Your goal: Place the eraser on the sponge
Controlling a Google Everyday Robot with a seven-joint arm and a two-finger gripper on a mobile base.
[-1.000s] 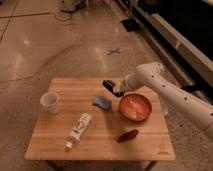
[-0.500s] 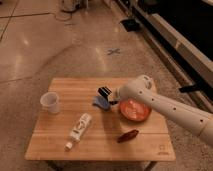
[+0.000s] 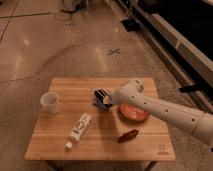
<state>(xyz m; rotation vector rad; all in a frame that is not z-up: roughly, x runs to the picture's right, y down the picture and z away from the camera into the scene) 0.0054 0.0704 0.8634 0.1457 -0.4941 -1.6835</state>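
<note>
leftward and lower the arm [image 3: 155,105] had swung, bringing the gripper [image 3: 105,99] over the sponge [image 3: 97,104]. the eraser [image 3: 101,93] sat at its tip, on or just above the blue pad. whether the gripper clasped it or had let go could not be told; placement looked close.

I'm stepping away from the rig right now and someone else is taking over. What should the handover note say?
Gripper: over the middle of the table, at the eraser, just above the sponge.
Eraser: right over the sponge; whether it already rests on it cannot be told.
Done: eraser brought to the sponge.
Left: confirm it sits on the sponge, let go, pull the arm back.
</note>
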